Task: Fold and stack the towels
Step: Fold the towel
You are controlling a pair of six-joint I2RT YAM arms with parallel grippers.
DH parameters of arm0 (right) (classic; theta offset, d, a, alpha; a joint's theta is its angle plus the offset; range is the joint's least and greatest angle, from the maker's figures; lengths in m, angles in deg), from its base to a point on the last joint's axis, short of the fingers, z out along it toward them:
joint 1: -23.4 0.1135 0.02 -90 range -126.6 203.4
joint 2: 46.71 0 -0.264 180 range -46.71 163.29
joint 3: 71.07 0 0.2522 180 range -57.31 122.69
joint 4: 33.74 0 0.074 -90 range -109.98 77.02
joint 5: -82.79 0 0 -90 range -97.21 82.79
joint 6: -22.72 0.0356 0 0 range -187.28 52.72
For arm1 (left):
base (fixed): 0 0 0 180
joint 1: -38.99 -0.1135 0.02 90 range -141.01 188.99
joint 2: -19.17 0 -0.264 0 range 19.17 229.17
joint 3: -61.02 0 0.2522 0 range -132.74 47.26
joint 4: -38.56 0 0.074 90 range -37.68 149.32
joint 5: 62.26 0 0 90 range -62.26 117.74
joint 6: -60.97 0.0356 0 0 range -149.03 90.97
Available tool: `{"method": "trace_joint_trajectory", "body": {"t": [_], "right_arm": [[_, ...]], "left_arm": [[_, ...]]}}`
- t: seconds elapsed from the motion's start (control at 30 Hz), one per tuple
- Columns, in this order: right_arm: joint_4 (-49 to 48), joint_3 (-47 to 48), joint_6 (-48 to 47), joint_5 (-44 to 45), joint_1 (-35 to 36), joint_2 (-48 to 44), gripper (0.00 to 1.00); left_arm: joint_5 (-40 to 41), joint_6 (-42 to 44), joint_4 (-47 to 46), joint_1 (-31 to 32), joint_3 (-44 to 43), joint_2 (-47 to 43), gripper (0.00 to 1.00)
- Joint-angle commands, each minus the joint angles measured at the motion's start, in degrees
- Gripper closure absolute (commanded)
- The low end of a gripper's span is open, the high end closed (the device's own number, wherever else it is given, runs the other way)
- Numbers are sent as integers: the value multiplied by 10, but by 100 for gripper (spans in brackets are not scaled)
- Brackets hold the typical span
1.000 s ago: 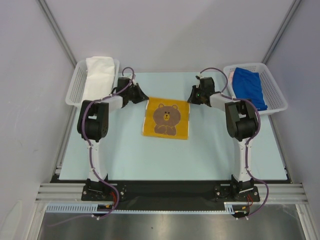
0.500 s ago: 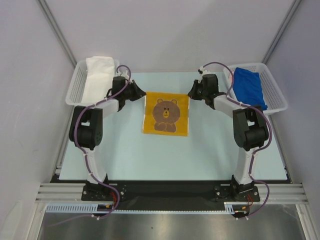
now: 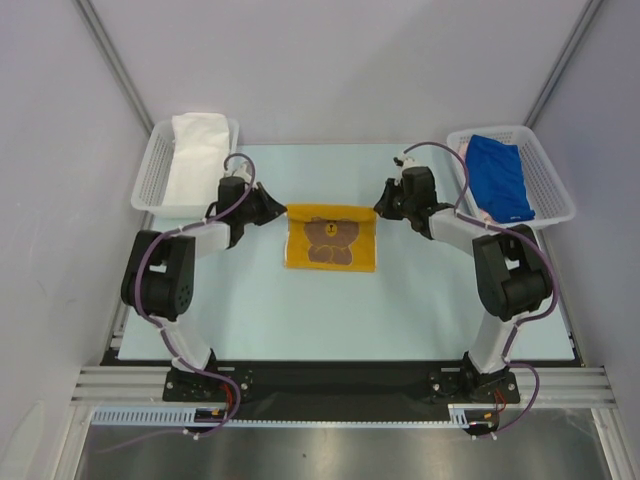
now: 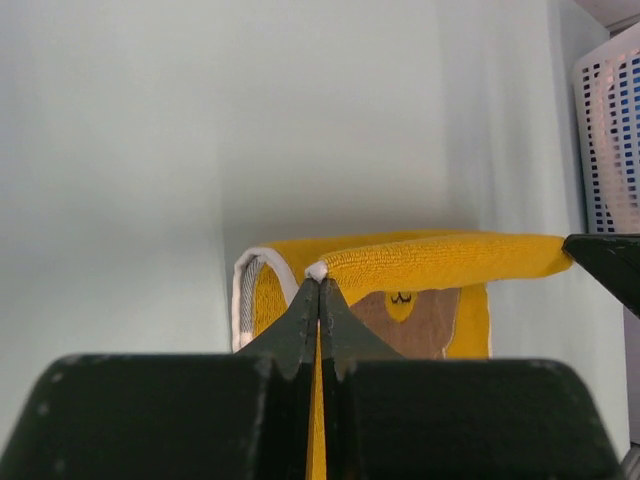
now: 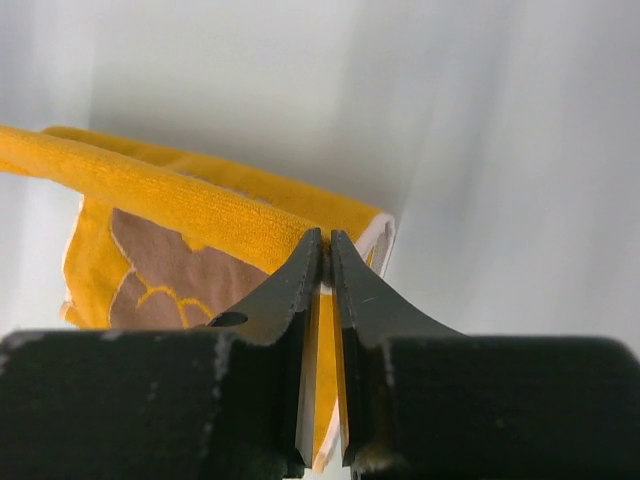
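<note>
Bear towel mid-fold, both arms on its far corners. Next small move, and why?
Probably carry both corners on toward the near edge, then lower them onto it. The left gripper and right gripper have their jaws shut on the far corners of the yellow bear towel. That edge is lifted and curled over, but it has not yet reached the near edge.

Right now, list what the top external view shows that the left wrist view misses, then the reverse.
Top external only: the white towel in the left basket. Left wrist only: the left hand pinched shut on the white-trimmed corner of the yellow bear towel. Both: that towel's lifted edge, the right hand, the right basket.
</note>
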Motion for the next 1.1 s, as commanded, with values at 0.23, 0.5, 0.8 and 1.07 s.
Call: {"method": "trace_joint_trajectory", "body": {"t": [0.23,0.5,0.8,1.07], "right_arm": [[-36,-78,28,51,29,-86,89],[-60,-152,44,63,42,-127,89],[-70,-218,69,53,45,-184,67],[16,-175,93,75,41,-197,66]], "left_arm": [[31,-32,-72,16,100,-94,99],[51,-44,-122,27,186,-120,99],[92,-49,-114,36,237,-188,59],[172,-41,20,61,183,-289,55]]}}
